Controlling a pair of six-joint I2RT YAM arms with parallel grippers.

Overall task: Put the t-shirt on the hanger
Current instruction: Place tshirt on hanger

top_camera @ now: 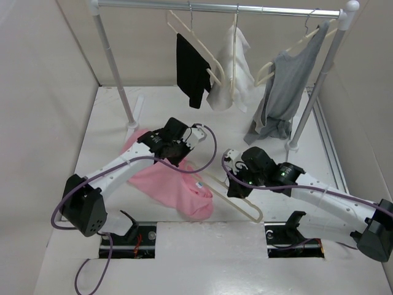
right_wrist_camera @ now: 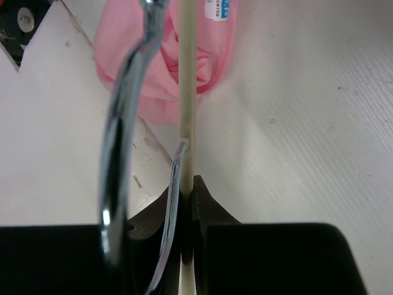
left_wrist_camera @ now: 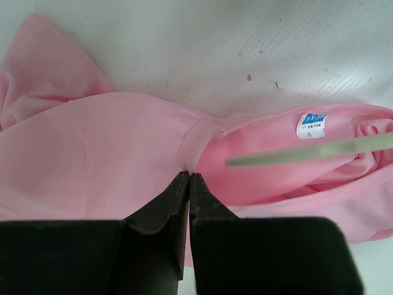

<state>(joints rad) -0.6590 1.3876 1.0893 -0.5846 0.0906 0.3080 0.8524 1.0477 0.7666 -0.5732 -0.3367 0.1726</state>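
Note:
The pink t-shirt (top_camera: 163,181) lies crumpled on the table in front of the left arm. My left gripper (top_camera: 182,160) is shut on the t-shirt's collar seam (left_wrist_camera: 195,144), with the size label (left_wrist_camera: 311,125) to the right. The cream hanger (top_camera: 236,200) lies slanted from the shirt's neck toward the near edge. One of its arms (left_wrist_camera: 307,150) reaches into the neck opening. My right gripper (top_camera: 234,180) is shut on the hanger's thin bar (right_wrist_camera: 186,92) next to its metal hook (right_wrist_camera: 123,123). The t-shirt (right_wrist_camera: 129,67) shows beyond it.
A clothes rail (top_camera: 221,7) at the back carries like hangers with a black garment (top_camera: 191,67), a white garment (top_camera: 230,74) and a grey top (top_camera: 282,92). Its posts (top_camera: 116,74) (top_camera: 313,98) stand on the table. Two cut-outs (top_camera: 129,236) hold the arm bases at the near edge.

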